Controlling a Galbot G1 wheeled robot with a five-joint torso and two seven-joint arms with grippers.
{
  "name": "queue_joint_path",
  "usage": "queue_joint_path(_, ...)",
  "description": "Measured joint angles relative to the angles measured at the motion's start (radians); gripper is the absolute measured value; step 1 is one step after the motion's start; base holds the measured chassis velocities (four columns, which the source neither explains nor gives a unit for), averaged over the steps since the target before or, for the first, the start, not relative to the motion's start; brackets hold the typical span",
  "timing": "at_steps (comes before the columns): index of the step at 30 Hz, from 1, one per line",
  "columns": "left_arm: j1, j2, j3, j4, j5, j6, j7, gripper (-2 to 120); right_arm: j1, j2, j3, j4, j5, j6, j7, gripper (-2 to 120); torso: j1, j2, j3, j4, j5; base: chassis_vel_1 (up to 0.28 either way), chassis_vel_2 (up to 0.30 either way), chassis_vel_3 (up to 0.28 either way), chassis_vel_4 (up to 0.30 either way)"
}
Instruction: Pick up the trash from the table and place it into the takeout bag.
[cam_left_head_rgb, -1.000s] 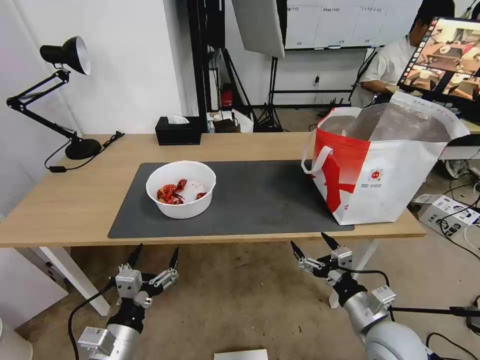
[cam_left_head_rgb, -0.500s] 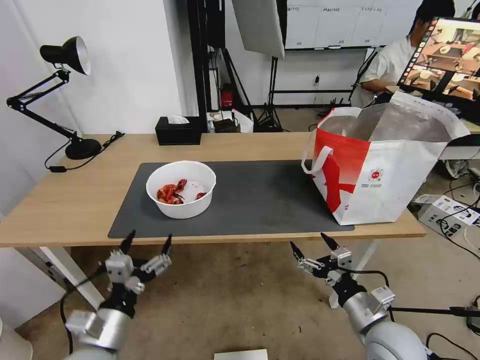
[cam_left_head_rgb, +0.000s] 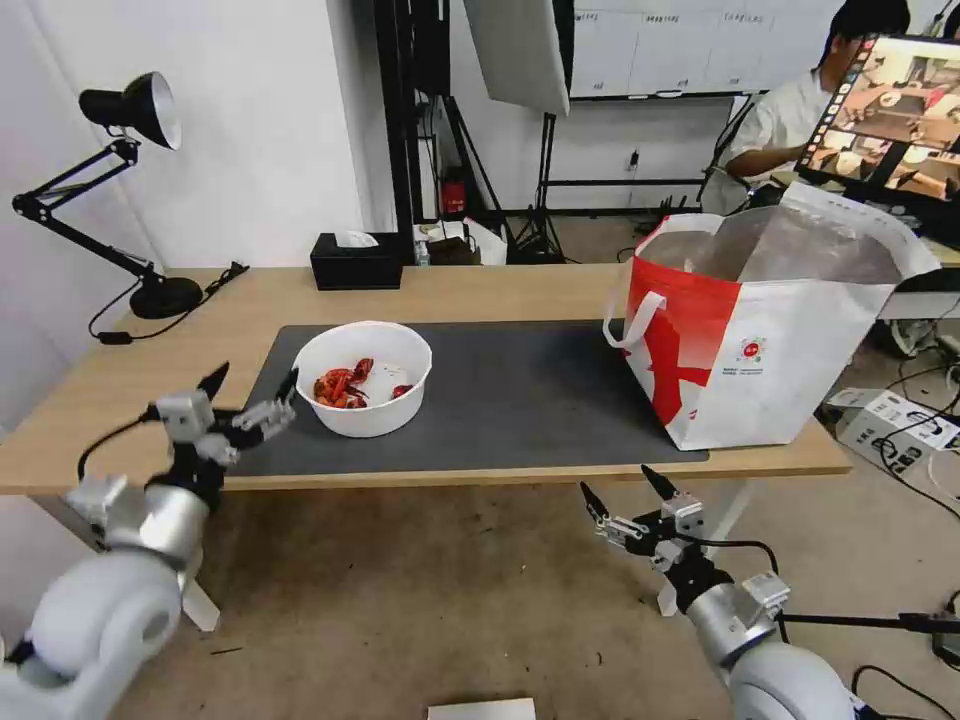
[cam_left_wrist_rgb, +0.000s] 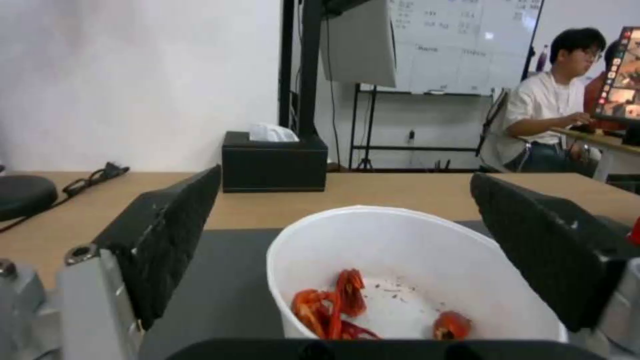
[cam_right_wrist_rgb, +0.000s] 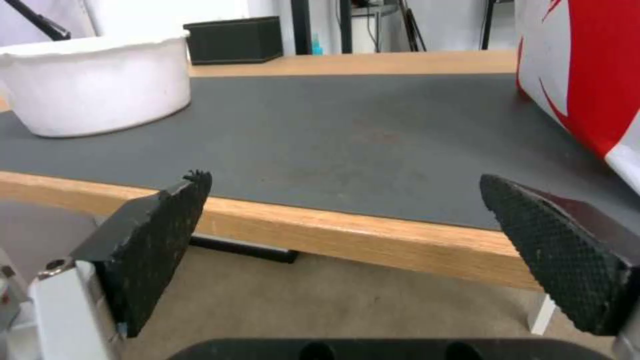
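Our left hand (cam_left_head_rgb: 251, 383) sits wide, empty, just left of the white bowl (cam_left_head_rgb: 362, 378) of crayfish shells on the desk (cam_left_head_rgb: 480, 290) mat (cam_left_head_rgb: 520, 390); right hand (cam_left_head_rgb: 618, 488) parked wide below the desk edge, takeout bag (cam_left_head_rgb: 760, 340) at desk's right end

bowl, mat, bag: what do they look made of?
Bowl: likely thin plastic or coated paper; matte white, smooth thin wall, rolled rim.
Mat: probably felt or rubbery sheet; flat dark grey, dull, no glare.
Takeout bag: looks like laminated woven fabric; red-and-white printed panels, slight sheen, silver foil lining inside, white webbing strap.
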Motion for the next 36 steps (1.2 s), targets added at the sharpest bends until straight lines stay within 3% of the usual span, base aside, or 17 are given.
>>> queue_joint_path(3,-0.069,0.060,0.048,0.058,-0.049,0.024,-0.002,100,0.000,0.000,0.000,0.000,0.000,0.000,0.000,100,0.000,0.000,0.000,0.0001,0.0001,0.000,0.000,0.000,0.000)
queue_joint_path(7,-0.112,0.077,0.076,0.082,-0.130,0.080,-0.013,100,0.000,0.000,0.000,0.000,0.000,0.000,0.000,100,0.000,0.000,0.000,0.0004,0.0000,0.000,0.000,0.000,0.000)
queue_joint_path(10,-0.190,0.099,0.114,0.120,-0.278,0.181,-0.031,100,0.000,0.000,0.000,0.000,0.000,0.000,0.000,100,0.000,0.000,0.000,0.0000,0.0000,0.000,0.000,0.000,0.000)
queue_joint_path(11,-0.190,0.099,0.114,0.120,-0.278,0.181,-0.031,100,0.000,0.000,0.000,0.000,0.000,0.000,0.000,100,0.000,0.000,0.000,0.0000,0.0000,0.000,0.000,0.000,0.000)
queue_joint_path(13,-0.222,0.113,0.120,0.132,-0.350,0.248,-0.044,100,0.000,0.000,0.000,0.000,0.000,0.000,0.000,100,0.000,0.000,0.000,0.0002,0.0001,0.000,0.000,0.000,0.000)
queue_joint_path(14,-0.260,0.129,0.129,0.146,-0.424,0.328,-0.067,100,0.000,0.000,0.000,0.000,0.000,0.000,0.000,100,0.000,0.000,0.000,0.0003,0.0001,0.000,0.000,0.000,0.000)
queue_joint_path(17,-0.291,0.140,0.137,0.160,-0.481,0.379,-0.091,100,0.000,0.000,0.000,0.000,0.000,0.000,0.000,100,0.000,0.000,0.000,0.0001,0.0002,0.000,0.000,0.000,0.000)
queue_joint_path(18,-0.323,0.154,0.140,0.181,-0.559,0.450,-0.126,100,0.000,0.000,0.000,0.000,0.000,0.000,0.000,100,0.000,0.000,0.000,0.0000,0.0001,0.000,0.000,0.000,0.000)
queue_joint_path(22,-0.372,0.169,0.147,0.223,-0.670,0.523,-0.169,100,0.000,0.000,0.000,0.000,0.000,0.000,0.000,100,0.000,0.000,0.000,0.0003,0.0002,0.000,0.000,0.000,0.000)
queue_joint_path(28,-0.408,0.173,0.159,0.267,-0.735,0.569,-0.187,100,0.000,0.000,0.000,0.000,0.000,0.000,0.000,100,0.000,0.000,0.000,0.0001,0.0001,0.000,0.000,0.000,0.000)
queue_joint_path(36,-0.412,0.174,0.160,0.257,-0.758,0.592,-0.205,100,0.000,0.000,0.000,0.000,0.000,0.000,0.000,100,0.000,0.000,0.000,0.0001,0.0001,0.000,0.000,0.000,0.000)
